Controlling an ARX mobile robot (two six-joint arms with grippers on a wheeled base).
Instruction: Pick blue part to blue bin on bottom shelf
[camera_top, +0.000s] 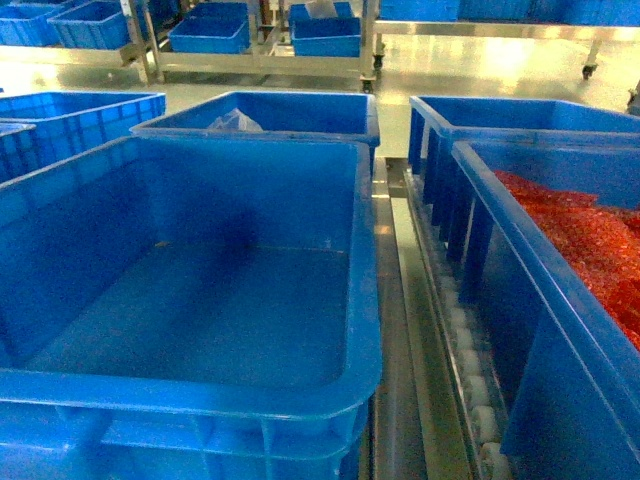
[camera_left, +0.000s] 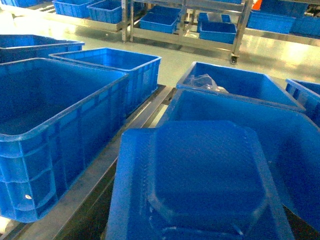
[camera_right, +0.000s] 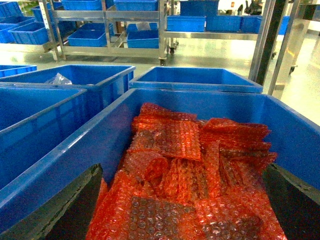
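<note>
A pale, glossy floor runs back to steel racks loaded with more blue crates, and around me stand rows of the same crates on a stainless-steel rack with tracks of small white rollers (camera_top: 470, 375). Directly ahead sits a large bright blue rectangular plastic crate with a thick rolled rim (camera_top: 362, 300), its smooth floor bare. Behind it, another crate holds a crumpled clear plastic bag (camera_top: 235, 122). On my right, a crate (camera_right: 165, 100) is heaped with red bubble-wrap sheets (camera_right: 192, 175).

The small dark blue blocky part is in my left tool, close up in that wrist view.

My right tool (camera_right: 185, 220) hangs above the bubble wrap with its two dark fingers (camera_right: 65, 207) spread wide and nothing between them. My left wrist view is filled by a blurred blue shape, and my left tool is partly closed on it.

I judge this the holding stage: the part is picked. The next move calls for setting the part down in the crate ahead.
</note>
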